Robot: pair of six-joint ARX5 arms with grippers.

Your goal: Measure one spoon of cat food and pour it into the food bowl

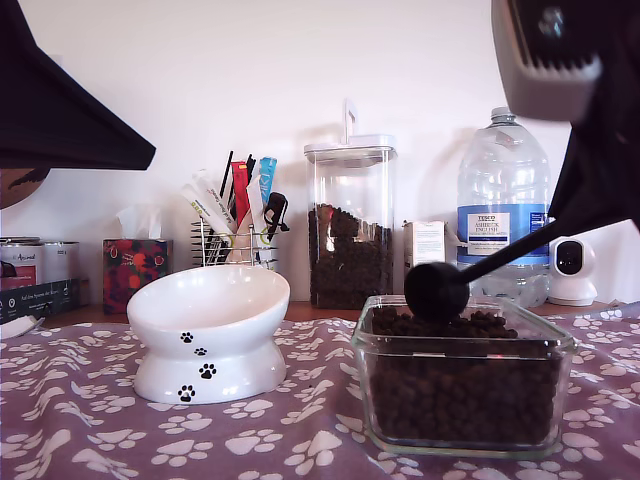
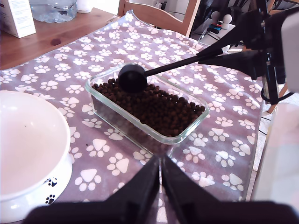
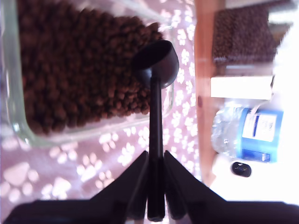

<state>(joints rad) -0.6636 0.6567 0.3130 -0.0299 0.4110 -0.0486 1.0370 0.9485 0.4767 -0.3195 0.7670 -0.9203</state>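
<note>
Now scooping: the spoon (image 1: 437, 290) sits with its cup on the cat food (image 1: 465, 385).

My second gripper (image 3: 155, 161) is clenched on the spoon's long handle, and the round cup rests at the far edge of the brown pellets in the clear glass container (image 1: 462, 428), on the exterior view's right. My first gripper (image 2: 161, 170) is pinched together with nothing in it, hanging near the food bowl (image 1: 208, 335), which waits on the exterior view's left. To do this well, I think the cup should dip deeper, come up level and full, then travel slowly across so no pellets roll onto the paw-print cloth (image 1: 300, 440).
</note>
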